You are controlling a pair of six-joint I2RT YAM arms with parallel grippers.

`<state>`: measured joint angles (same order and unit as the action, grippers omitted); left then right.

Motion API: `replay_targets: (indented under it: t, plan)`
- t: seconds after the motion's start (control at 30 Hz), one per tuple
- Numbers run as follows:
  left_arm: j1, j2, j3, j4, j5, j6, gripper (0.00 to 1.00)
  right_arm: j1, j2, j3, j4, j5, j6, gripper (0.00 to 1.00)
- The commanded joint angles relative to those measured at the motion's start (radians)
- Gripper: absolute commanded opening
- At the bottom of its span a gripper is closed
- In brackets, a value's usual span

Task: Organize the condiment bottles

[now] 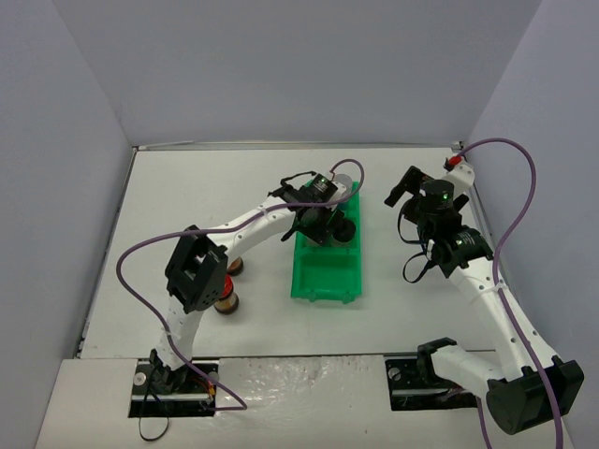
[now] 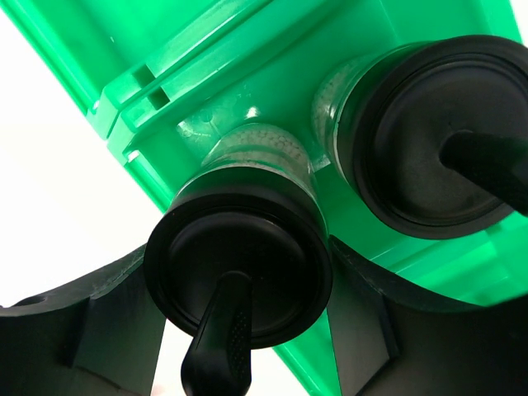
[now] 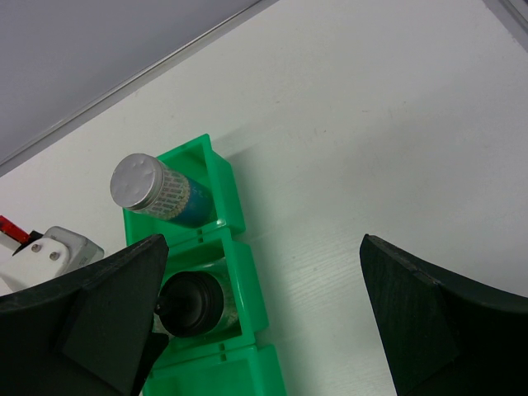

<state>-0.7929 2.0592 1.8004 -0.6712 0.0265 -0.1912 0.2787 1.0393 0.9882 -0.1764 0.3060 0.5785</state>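
The green bin (image 1: 328,276) lies mid-table. My left gripper (image 1: 318,220) hangs over its far half, with its jaws closed against the cap of a black-capped jar (image 2: 239,280) whose pale body reaches down into a compartment. A second black-capped jar (image 2: 425,148) stands in the bin beside it and also shows in the right wrist view (image 3: 190,304). A silver-capped jar (image 3: 140,181) stands in the far end compartment (image 1: 346,180). Two red-capped jars (image 1: 225,301) (image 1: 234,267) stand on the table left of the bin. My right gripper (image 1: 407,192) is open and empty (image 3: 262,247), right of the bin.
The near compartments of the bin (image 1: 323,281) hold nothing that I can see. The left arm (image 1: 197,271) reaches over the red-capped jars. Grey walls close the table at the left, back and right. A small red and white piece (image 1: 456,161) sits at the back right corner.
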Motion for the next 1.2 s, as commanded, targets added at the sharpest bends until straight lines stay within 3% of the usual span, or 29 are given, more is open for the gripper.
replay_targets:
  t: [0.0,0.13,0.3,0.47,0.83,1.17]
  plan:
    - [-0.010,-0.025,0.048,0.051,-0.005,0.018,0.31,0.004,-0.010,0.003,0.060,0.024,-0.002,1.00]
    - [-0.014,-0.027,0.046,0.048,-0.011,0.023,0.53,0.004,-0.008,0.002,0.060,0.024,-0.001,1.00]
    - [-0.019,-0.028,0.042,0.049,-0.014,0.028,0.69,0.004,-0.007,0.001,0.059,0.022,0.000,1.00]
    - [-0.020,-0.036,0.036,0.055,-0.011,0.041,0.78,0.004,-0.008,0.001,0.060,0.021,-0.003,1.00]
    - [-0.034,-0.098,0.056,-0.005,-0.087,0.058,0.83,0.004,-0.013,-0.003,0.060,0.021,-0.002,1.00]
    - [-0.043,-0.254,0.006,-0.041,-0.108,0.078,0.87,0.004,-0.006,-0.007,0.060,0.012,0.010,1.00]
